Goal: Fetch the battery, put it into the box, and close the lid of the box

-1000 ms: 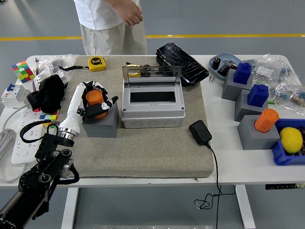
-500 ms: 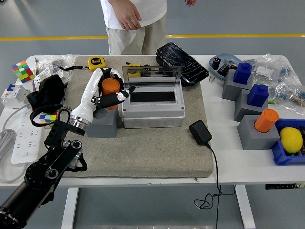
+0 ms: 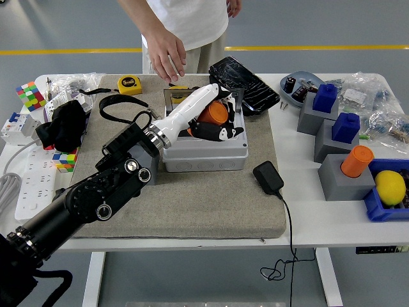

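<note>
Battery held over the open box

The left hand (image 3: 217, 121) was clamped on the orange battery (image 3: 213, 114), holding it directly above the grey box (image 3: 204, 148), whose lid (image 3: 238, 99) stood upright behind the hand. A person's hand (image 3: 167, 56) hovered beyond it, over the surface (image 3: 300, 204).

box (image 3: 204, 146) opening: filled by left hand (image 3: 214, 121) | far edge: person's hand (image 3: 167, 56) overhangs | mat (image 3: 211, 201) near edge: free

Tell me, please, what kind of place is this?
Probably a robotics lab or test hall: a white table crowded with practice items, a grey floor with a yellow line, and a person standing across from the left hand.
</note>
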Motion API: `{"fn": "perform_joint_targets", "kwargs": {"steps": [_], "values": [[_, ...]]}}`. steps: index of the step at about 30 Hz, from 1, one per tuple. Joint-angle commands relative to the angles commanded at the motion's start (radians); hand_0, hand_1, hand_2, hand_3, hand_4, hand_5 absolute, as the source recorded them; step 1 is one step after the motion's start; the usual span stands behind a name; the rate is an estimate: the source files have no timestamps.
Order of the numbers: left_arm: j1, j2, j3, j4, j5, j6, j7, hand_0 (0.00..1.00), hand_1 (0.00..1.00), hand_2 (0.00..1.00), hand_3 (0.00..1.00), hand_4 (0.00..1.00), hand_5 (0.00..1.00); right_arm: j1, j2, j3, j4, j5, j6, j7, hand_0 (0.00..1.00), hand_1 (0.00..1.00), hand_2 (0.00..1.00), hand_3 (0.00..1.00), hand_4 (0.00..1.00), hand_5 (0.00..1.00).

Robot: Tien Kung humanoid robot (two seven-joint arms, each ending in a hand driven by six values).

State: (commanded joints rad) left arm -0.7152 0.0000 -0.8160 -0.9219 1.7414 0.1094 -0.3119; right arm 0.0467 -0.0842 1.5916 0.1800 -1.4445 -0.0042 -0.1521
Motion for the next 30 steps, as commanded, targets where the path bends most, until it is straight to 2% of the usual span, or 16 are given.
{"fn": "perform_joint_targets", "kwargs": {"steps": [5, 7, 11, 17, 18, 19, 24, 25, 30], "values": [[-0.063, 0.000, 0.026, 0.070, 0.133, 0.017, 0.030, 0.179, 0.172, 0.217, 0.310, 0.857, 0.002, 0.002, 0.001, -0.003, 0.000, -0.009, 0.002, -0.004, 0.643, 0.643, 0.671, 0.560, 0.972, 0.500], [-0.090, 0.000, 0.041, 0.106, 0.150, 0.019, 0.034, 0.179, 0.172, 0.221, 0.321, 0.879, 0.002, 0.004, 0.000, -0.009, 0.000, -0.010, 0.003, -0.004, 0.643, 0.642, 0.670, 0.561, 0.972, 0.500], [-0.114, 0.000, 0.065, 0.156, 0.159, 0.020, 0.040, 0.179, 0.172, 0.221, 0.321, 0.879, 0.002, 0.006, 0.000, -0.011, 0.000, -0.013, 0.004, -0.005, 0.643, 0.642, 0.670, 0.561, 0.972, 0.500], [-0.107, 0.000, 0.088, 0.183, 0.115, 0.024, 0.036, 0.189, 0.184, 0.225, 0.322, 0.893, 0.002, 0.004, 0.002, -0.009, 0.000, -0.017, 0.004, -0.006, 0.640, 0.642, 0.670, 0.561, 0.972, 0.500], [-0.105, 0.000, 0.088, 0.185, 0.117, 0.025, 0.034, 0.189, 0.184, 0.225, 0.322, 0.893, 0.002, 0.004, 0.002, -0.009, 0.000, -0.018, 0.004, -0.006, 0.640, 0.642, 0.670, 0.561, 0.972, 0.500], [-0.103, 0.000, 0.088, 0.187, 0.121, 0.027, 0.032, 0.203, 0.245, 0.251, 0.340, 0.933, 0.002, 0.004, 0.001, -0.009, 0.000, -0.019, 0.004, -0.006, 0.641, 0.643, 0.671, 0.561, 0.972, 0.500], [-0.100, 0.000, 0.085, 0.200, 0.127, 0.027, 0.019, 0.203, 0.245, 0.251, 0.340, 0.933, 0.002, 0.004, 0.002, -0.008, 0.000, -0.023, 0.004, -0.006, 0.641, 0.643, 0.671, 0.561, 0.972, 0.500], [-0.099, 0.000, 0.084, 0.202, 0.128, 0.026, 0.015, 0.284, 0.397, 0.357, 0.447, 0.998, 0.002, 0.004, 0.003, -0.008, 0.000, -0.022, 0.004, -0.006, 0.640, 0.641, 0.671, 0.562, 0.972, 0.500], [-0.093, 0.000, 0.074, 0.204, 0.140, 0.018, 0.006, 0.284, 0.397, 0.357, 0.447, 0.998, 0.002, 0.003, 0.003, -0.006, 0.000, -0.023, 0.004, -0.007, 0.640, 0.641, 0.671, 0.562, 0.972, 0.500]]}}
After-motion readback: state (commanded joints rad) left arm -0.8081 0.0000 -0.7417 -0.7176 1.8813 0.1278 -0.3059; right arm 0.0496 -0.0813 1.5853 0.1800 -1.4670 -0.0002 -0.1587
